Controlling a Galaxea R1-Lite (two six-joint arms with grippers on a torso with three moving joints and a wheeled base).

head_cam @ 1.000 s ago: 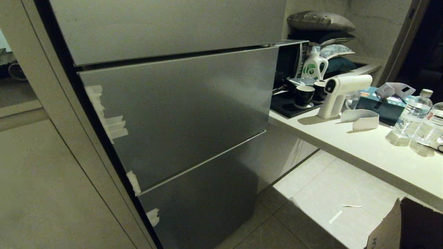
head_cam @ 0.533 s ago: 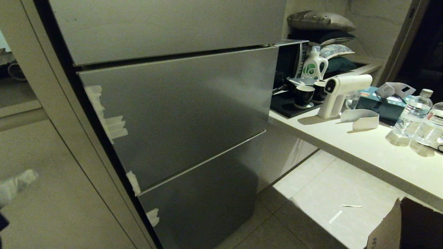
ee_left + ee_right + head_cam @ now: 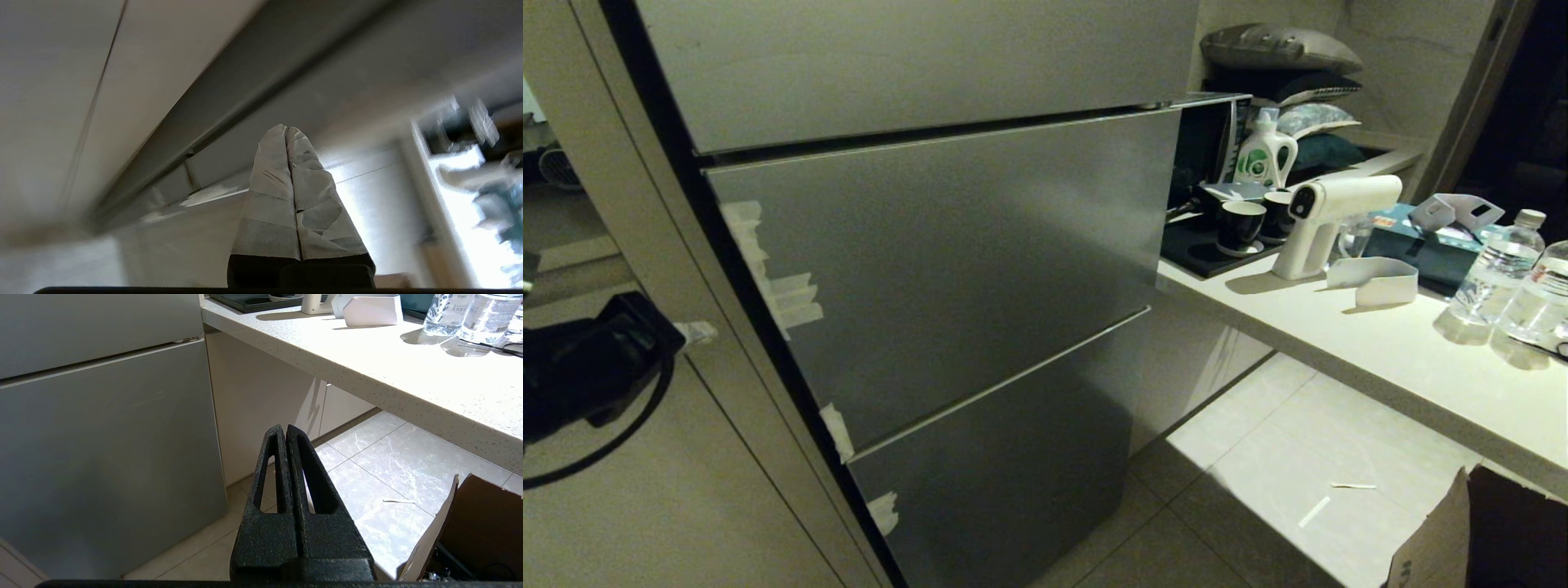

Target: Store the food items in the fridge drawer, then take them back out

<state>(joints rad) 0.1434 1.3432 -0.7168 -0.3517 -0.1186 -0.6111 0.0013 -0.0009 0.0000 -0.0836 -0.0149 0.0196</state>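
Left claw (image 3: 287, 134) pressed together beside grey fridge front (image 3: 947, 269); right claw (image 3: 285, 435) together (parked low).

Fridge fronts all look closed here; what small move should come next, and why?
Probably bring the left gripper, shut and empty, across to the taped left edge of the middle fridge front, since every front is closed and no food shows.

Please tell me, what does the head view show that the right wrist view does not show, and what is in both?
Only the head view: the left arm's black tool at the fridge's left side, strips of whitish tape on the grey steel door fronts, two dark cups.

Only the right wrist view: the right arm's black tool, shut and empty, above the tiled floor.

Both: the pale stone countertop, the clear water bottles, the brown cardboard box.
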